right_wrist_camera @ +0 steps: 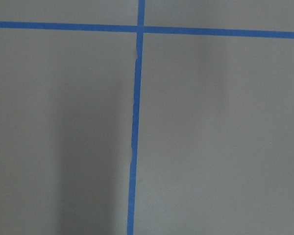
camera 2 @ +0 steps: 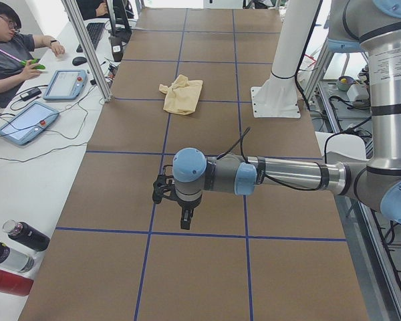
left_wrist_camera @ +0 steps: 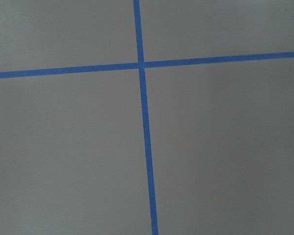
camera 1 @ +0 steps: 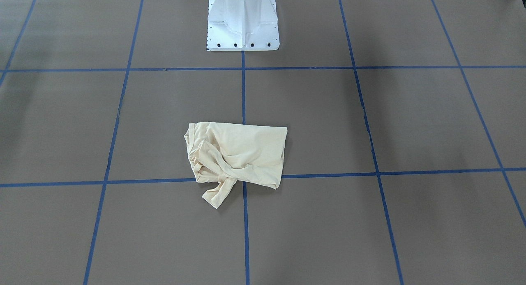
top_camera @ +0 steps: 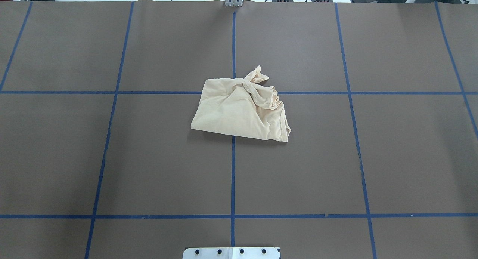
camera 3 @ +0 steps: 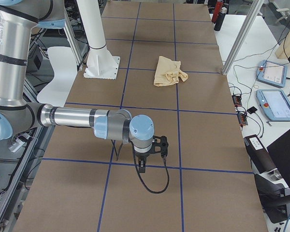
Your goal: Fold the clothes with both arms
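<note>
Black-fingered, both pointing down over brown table paper (camera 2: 207, 267) crossed with blue tape lines (left_wrist_camera: 147, 147) — left gripper (camera 2: 185, 222) and right gripper (camera 3: 142, 167), both spread wide open. Farther out, well apart from either: cream-yellow T-shirt (top_camera: 239, 113), folded but rumpled at mid-table, one sleeve end sticking out, white pedestal (camera 1: 242, 26) beyond it on the robot's side. Off the table's edge — tablets (camera 2: 27, 122), bottles (camera 2: 25, 235), a seated person (camera 2: 7, 63).

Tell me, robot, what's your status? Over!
Left pincer, right pincer: hovering away from shirt, both open. Shirt crumpled mid-table, untouched. Nothing seen blocking it.
</note>
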